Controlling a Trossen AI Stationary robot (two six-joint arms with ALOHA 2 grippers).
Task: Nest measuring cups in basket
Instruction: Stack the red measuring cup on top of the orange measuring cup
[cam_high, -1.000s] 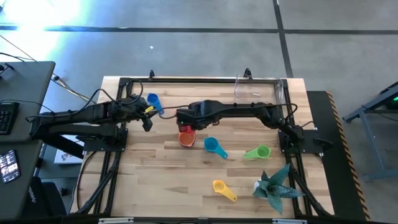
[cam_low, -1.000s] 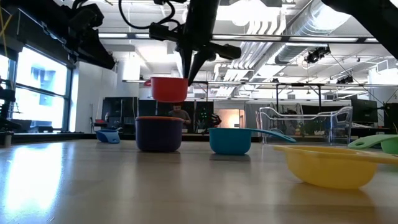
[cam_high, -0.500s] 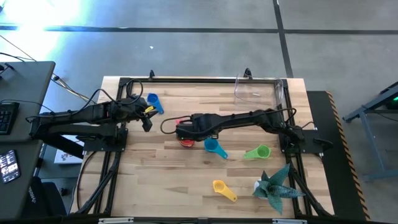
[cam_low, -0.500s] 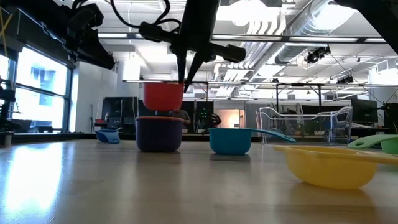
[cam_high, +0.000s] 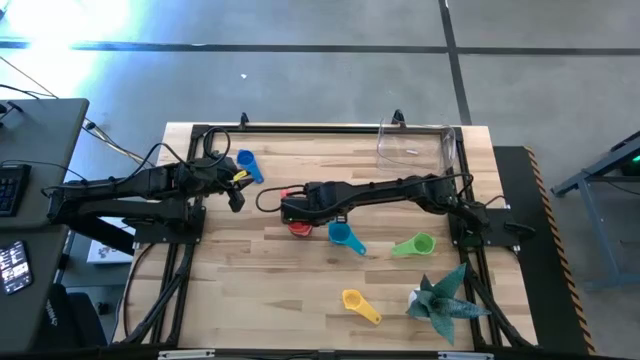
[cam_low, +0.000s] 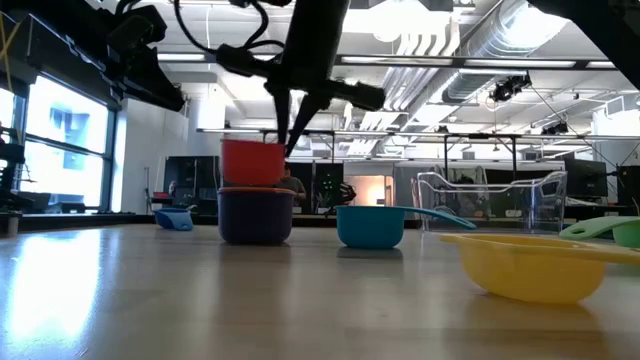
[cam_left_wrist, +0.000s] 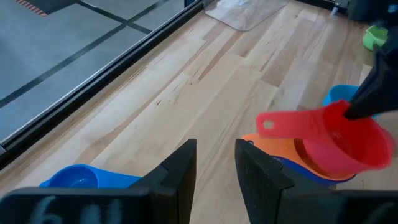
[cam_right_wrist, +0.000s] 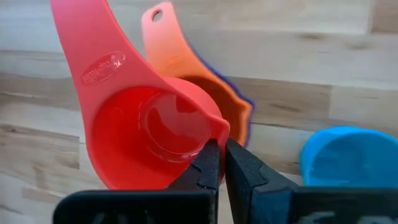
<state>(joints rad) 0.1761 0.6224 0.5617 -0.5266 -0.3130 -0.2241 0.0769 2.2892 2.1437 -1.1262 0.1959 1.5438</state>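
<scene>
Holding the red cup (cam_right_wrist: 155, 134) by its rim, right hand (cam_right_wrist: 219, 163) pinched shut, directly over the orange cup (cam_right_wrist: 214, 102) nested in the purple cup (cam_low: 256, 214).
Teal cup (cam_high: 341, 234) sits just beside this hand on the worktop (cam_high: 260, 280); basket (cam_high: 417, 145) well beyond it at the far edge. Left hand (cam_left_wrist: 214, 163) waits with fingers slightly parted, blue cup (cam_left_wrist: 78, 177) beside it.

Two dark jointed arms, looping black cables, black flat-fingered right pincer (cam_right_wrist: 217, 163)
</scene>
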